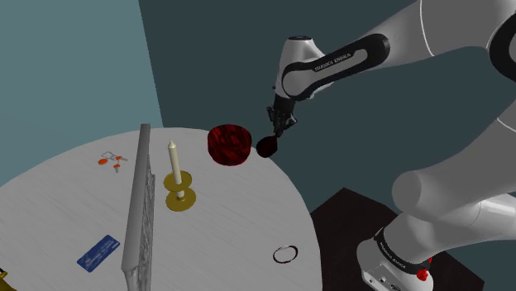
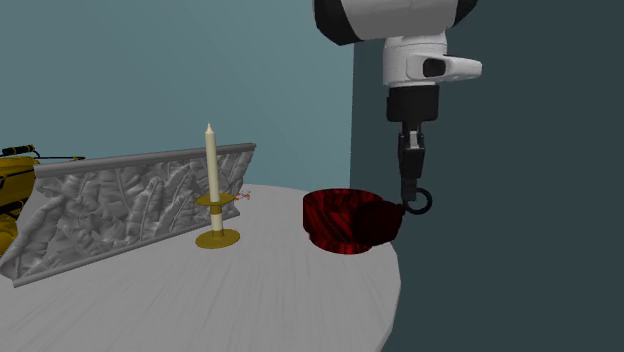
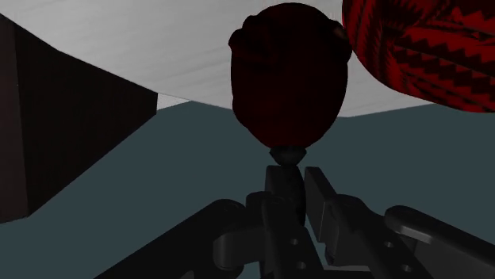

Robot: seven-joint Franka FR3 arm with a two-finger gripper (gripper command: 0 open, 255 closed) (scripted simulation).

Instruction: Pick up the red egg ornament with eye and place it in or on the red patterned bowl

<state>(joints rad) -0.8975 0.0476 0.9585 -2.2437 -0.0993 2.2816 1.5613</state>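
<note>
- Black two-finger gripper (image 3: 294, 175) is clenched on the small dark cap at the top of the dark red egg-shaped ornament (image 3: 289, 75). The egg hangs off the fingertips, away from the hand.
- Shoulder view: egg (image 1: 268, 147) sits just under the gripper (image 1: 279, 126), at the far edge of the round pale grey table (image 1: 240, 215). It's just beside the red bowl w/ black zigzag pattern (image 1: 229, 145), on that view's right, outside the bowl, not in it.
- Wrist view: bowl's (image 3: 420, 47) patterned wall is close to the egg, w/ the table rim (image 3: 143, 75) behind both.
- 2nd ext. view: gripper (image 2: 411, 186) points down at the bowl's (image 2: 348, 220) right side, near the table edge (image 2: 385, 290). A dark loop shows at the fingertips. Can't tell if the egg touches the bowl.
- Elsewhere on the table, shoulder view:
  - cream candle in a brass holder (image 1: 177, 177), near the bowl
  - long grey relief-carved panel standing on edge (image 1: 139, 211), beside the candle
  - blue card (image 1: 99, 252)
  - small dark ring (image 1: 285, 254)
  - tiny orange bits (image 1: 112, 159), far side of the panel
</note>
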